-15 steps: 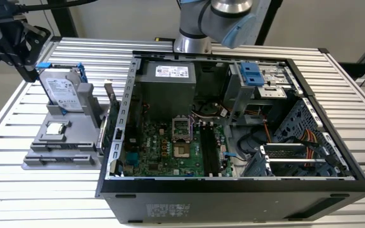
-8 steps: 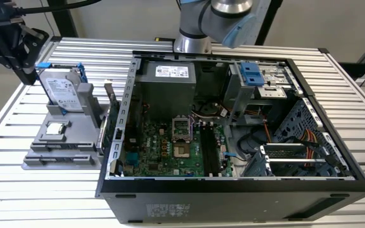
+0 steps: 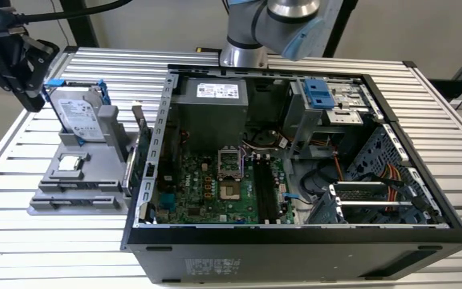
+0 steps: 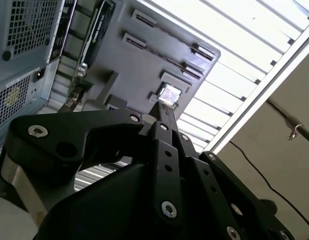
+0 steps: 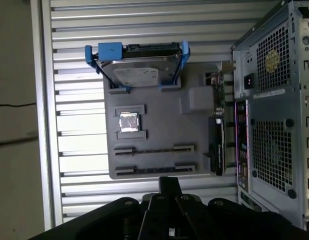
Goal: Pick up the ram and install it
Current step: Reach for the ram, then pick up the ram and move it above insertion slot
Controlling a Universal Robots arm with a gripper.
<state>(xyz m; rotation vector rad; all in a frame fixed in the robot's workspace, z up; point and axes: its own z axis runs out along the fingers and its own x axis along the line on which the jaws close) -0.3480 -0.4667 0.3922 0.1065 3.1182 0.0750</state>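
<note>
- Slatted metal table [image 3: 46,241] with an open PC case [image 3: 295,250] lying on it. The motherboard [image 3: 207,192] faces up and its long memory slots [image 3: 264,192] are in plain sight. I can't make out a stick seated in them.
- The arm [image 3: 287,18] comes in from behind the case.
- A grey parts tray [image 5: 159,125] sits on the table just beside the case's back panel, on the exterior view's left.
- A hard drive [image 3: 79,114] in a blue frame stands on edge at one end of the tray.
- The gripper [image 5: 169,184] hangs well above the tray, not touching anything. It's closed, and I see nothing in its hold.
- The ram [image 5: 154,169], as far as I can judge, is the thin dark strip seen edge-on in a long holder at the tray end away from the drive. A second strip just like it lies right alongside, so I can't be sure which one counts.
- The relation that matters: the ram is below the gripper. Its long axis runs parallel to the drive's broad face and points at the case's back panel. In the first wrist view the gripper's tip sits just beside that holder, so I'd guess it's roughly over the right end of the tray.
- A small square chip [image 5: 128,122] sits in a pocket between the drive and the holders.
</note>
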